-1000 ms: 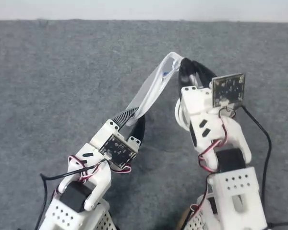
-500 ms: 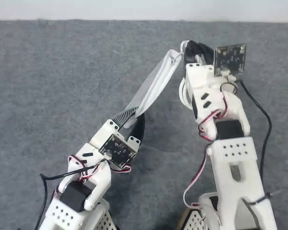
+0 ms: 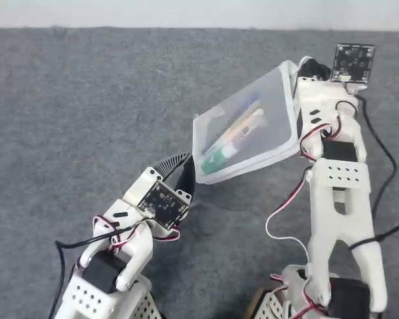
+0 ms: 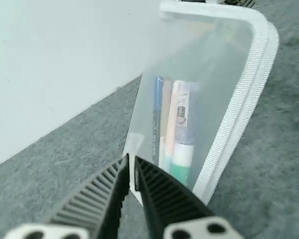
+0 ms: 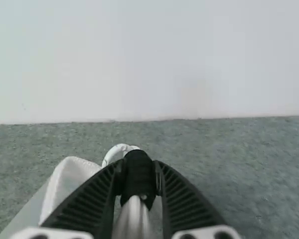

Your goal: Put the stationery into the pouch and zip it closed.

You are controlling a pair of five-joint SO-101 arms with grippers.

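Note:
A clear pouch (image 3: 269, 109) with a white zip border hangs in the air between the two arms, its flat side up. Inside lie several pens and markers (image 3: 236, 136), one with a green end. My left gripper (image 3: 189, 169) is shut on the pouch's near lower corner; the left wrist view has the pouch (image 4: 214, 69) and pens (image 4: 177, 134) just beyond the gripper (image 4: 131, 167). My right gripper (image 3: 299, 73) is at the far upper corner. In the right wrist view it (image 5: 138, 172) is shut on the black zipper pull (image 5: 138, 179), beside the pouch edge (image 5: 70, 181).
Grey carpet-like table surface (image 3: 86, 100) spreads all around, with a pale wall (image 3: 186, 12) along the far edge. The arm bases (image 3: 106, 292) stand at the near edge.
The right arm swung right and stretched farther out with the zipper pull. The pouch turned from edge-on to flat, so the pens inside now show. The left arm stayed nearly still.

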